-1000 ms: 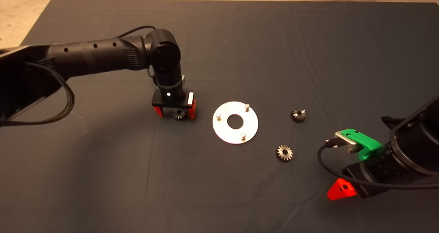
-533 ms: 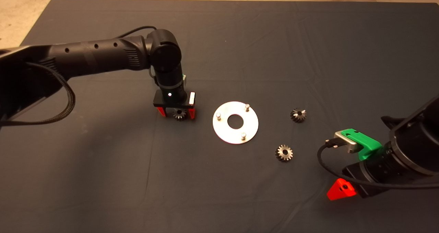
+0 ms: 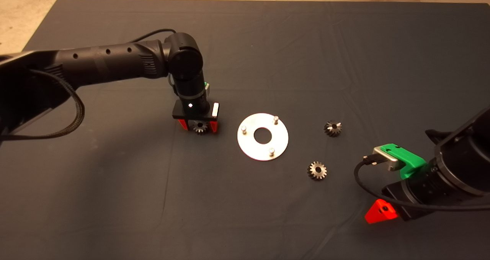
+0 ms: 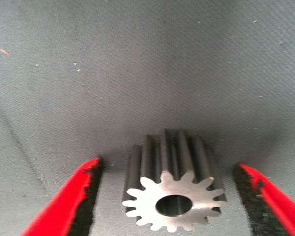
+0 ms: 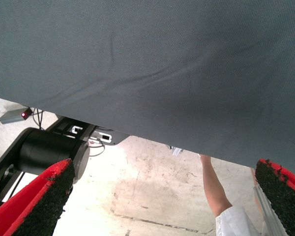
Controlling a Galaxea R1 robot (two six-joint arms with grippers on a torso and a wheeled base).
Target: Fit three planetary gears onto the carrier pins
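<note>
Black tubular arms (image 3: 107,61) trail braided cables; black tools bear red fingers (image 4: 69,201).

Three planetary gears: centre-left (image 3: 200,127), centre-right (image 3: 333,128), lower right of centre (image 3: 317,170). One disc (image 3: 262,136). Three carrier pins (image 3: 243,129).
</note>
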